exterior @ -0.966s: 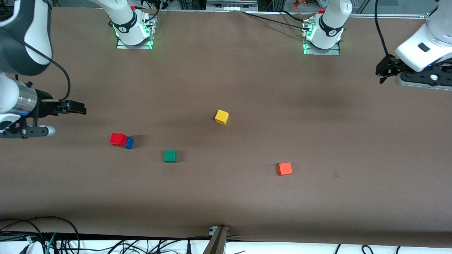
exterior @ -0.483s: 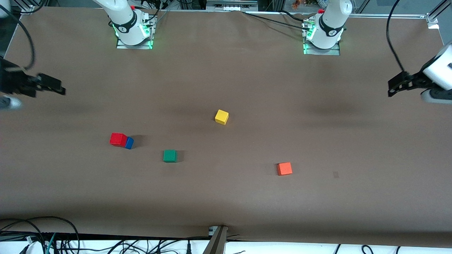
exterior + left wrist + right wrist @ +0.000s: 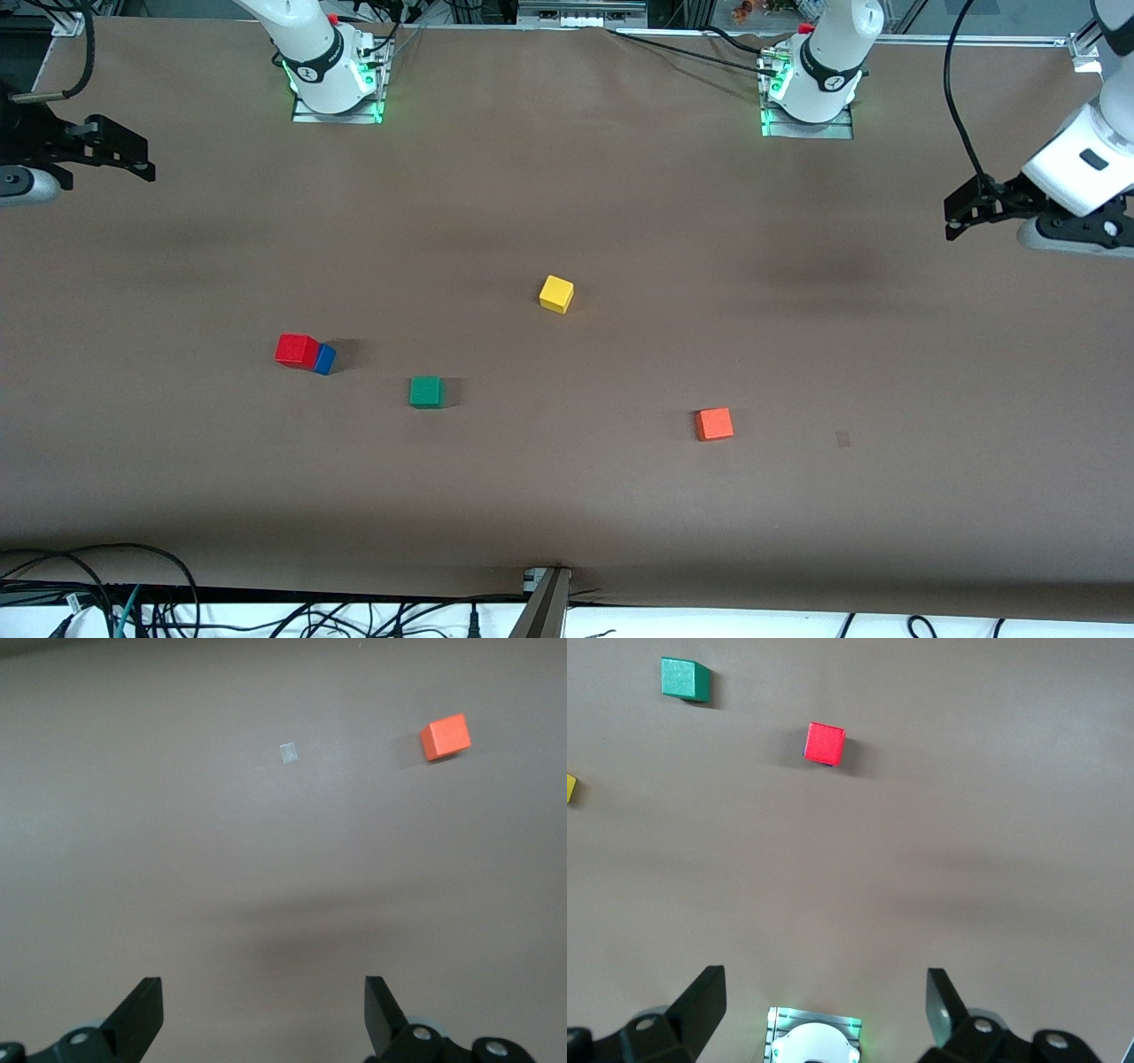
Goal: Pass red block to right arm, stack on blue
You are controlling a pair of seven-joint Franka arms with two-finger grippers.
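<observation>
The red block (image 3: 296,350) sits on top of the blue block (image 3: 325,359), toward the right arm's end of the table; only a blue edge shows. In the right wrist view the red block (image 3: 825,743) covers the blue one. My right gripper (image 3: 133,159) is open and empty, up in the air at the table's edge on the right arm's end. My left gripper (image 3: 961,213) is open and empty, up over the table's edge at the left arm's end. Both wrist views show wide-apart fingers with nothing between them.
A green cube (image 3: 426,391) lies beside the stack, a yellow cube (image 3: 556,293) mid-table, an orange cube (image 3: 714,424) toward the left arm's end, also in the left wrist view (image 3: 445,736). A small pale patch (image 3: 842,438) marks the table. Cables run along the near edge.
The right gripper rose and drew back from beside the stack toward the table's edge. The left gripper shifted slightly at its end. The blocks have not moved.
</observation>
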